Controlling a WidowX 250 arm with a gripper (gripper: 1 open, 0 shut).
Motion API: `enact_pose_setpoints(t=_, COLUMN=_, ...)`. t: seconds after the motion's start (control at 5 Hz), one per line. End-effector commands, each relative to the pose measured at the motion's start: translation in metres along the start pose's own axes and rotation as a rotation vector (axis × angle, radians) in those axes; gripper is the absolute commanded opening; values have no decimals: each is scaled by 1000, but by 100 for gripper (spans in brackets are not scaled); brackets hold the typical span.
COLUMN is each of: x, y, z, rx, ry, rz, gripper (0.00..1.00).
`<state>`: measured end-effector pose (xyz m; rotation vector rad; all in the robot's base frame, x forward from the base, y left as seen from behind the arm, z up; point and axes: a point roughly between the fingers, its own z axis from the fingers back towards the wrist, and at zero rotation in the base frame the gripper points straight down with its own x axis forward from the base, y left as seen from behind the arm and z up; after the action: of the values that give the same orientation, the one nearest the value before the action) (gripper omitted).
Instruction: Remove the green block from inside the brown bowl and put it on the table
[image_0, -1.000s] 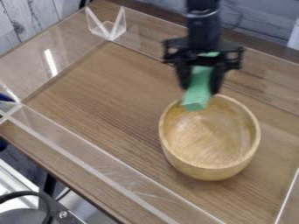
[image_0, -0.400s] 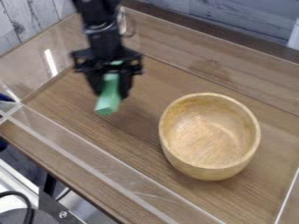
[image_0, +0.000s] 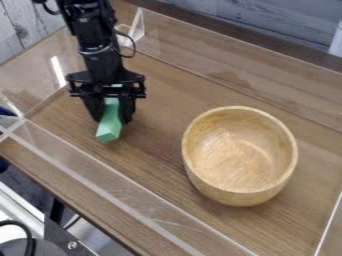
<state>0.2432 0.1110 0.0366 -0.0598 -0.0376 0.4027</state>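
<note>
Desk (image_0: 201, 70) of brown wood grain, boxed in by clear acrylic walls (image_0: 94, 185); pale planked wall behind at top left. Only one camera view. Black claw (image_0: 107, 102) points straight down at left, clamped on the green block (image_0: 110, 122), which hangs tilted with its lower end at or just above the desk, contact unclear. Brown bowl (image_0: 241, 155) sits empty at right, well apart from block. Bare wood between them and toward the far edge.

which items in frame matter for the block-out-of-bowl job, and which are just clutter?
Job:
green block, held in the gripper
brown bowl, no block in it
table

Just there:
clear acrylic walls
clear angled piece at the far edge
</note>
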Motion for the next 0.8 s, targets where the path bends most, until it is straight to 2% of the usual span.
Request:
enact_pose_setpoints(t=0.0, x=23, y=-5, z=13, rx=23, ry=-66, rz=-74, gripper=0)
enact_pose_setpoints(t=0.4, x=28, y=-26, z=1, rx=80, ry=-65, rz=-83, gripper=0)
enact_pose_setpoints(t=0.6, x=29, y=-28, z=3, rx=64, ry=-59, rz=-85, gripper=0)
